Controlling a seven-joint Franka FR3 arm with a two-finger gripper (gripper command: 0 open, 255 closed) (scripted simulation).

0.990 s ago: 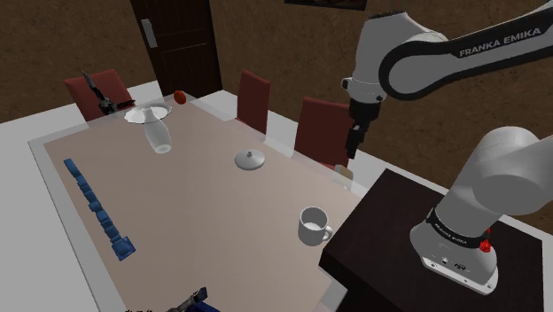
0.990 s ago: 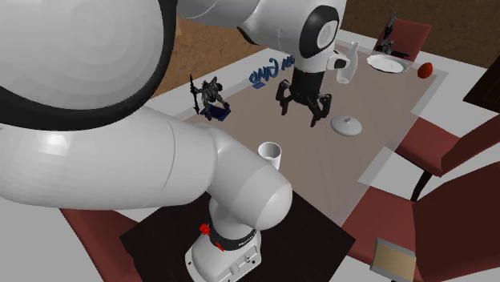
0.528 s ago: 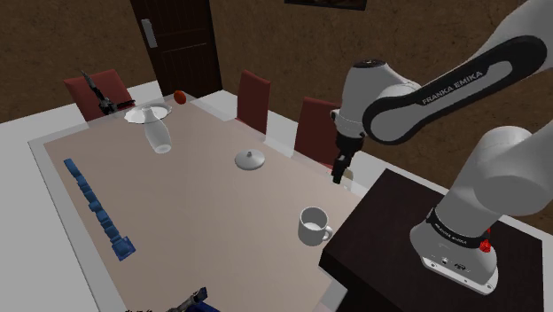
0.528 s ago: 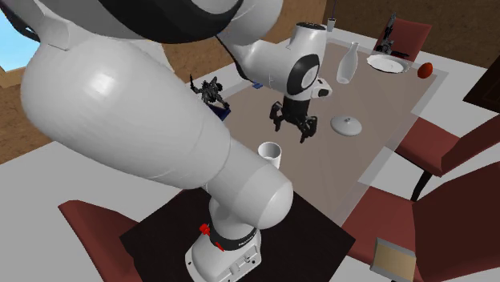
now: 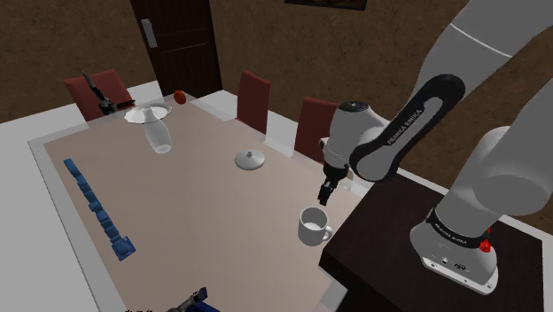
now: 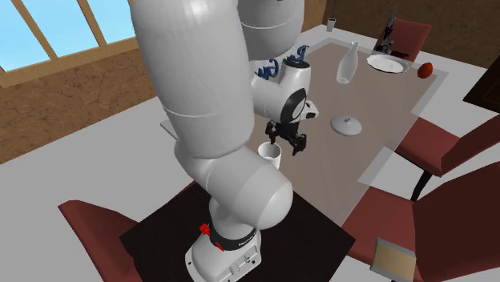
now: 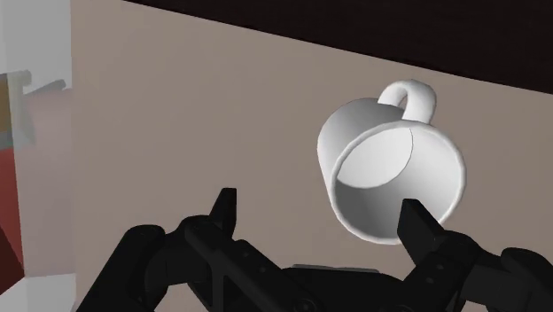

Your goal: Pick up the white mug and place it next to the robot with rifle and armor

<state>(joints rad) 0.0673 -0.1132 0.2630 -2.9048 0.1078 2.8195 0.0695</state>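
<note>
The white mug (image 5: 313, 226) stands upright on the beige table (image 5: 204, 213), close to the dark stand (image 5: 390, 230), its handle towards the stand. My black gripper (image 5: 325, 193) hangs open just above and behind the mug, not touching it. In the second exterior view the gripper (image 6: 287, 144) is right beside the mug (image 6: 270, 152). In the wrist view the mug (image 7: 390, 168) sits ahead of one finger (image 7: 416, 223), off to the side of the gap. A dark figure on a blue base (image 5: 193, 301) peeks in at the table's near edge.
On the table are a white lid (image 5: 251, 159), a clear bottle (image 5: 157, 135), a plate (image 5: 146, 113), a red ball (image 5: 180, 96) and a blue chain (image 5: 96, 208). Another dark figure with a gun (image 5: 96, 93) stands in front of a red chair. Red chairs (image 5: 319, 128) line the far side.
The arm has folded down and the gripper has dropped from high above the table's far side to just over the mug. The mug has not moved.
</note>
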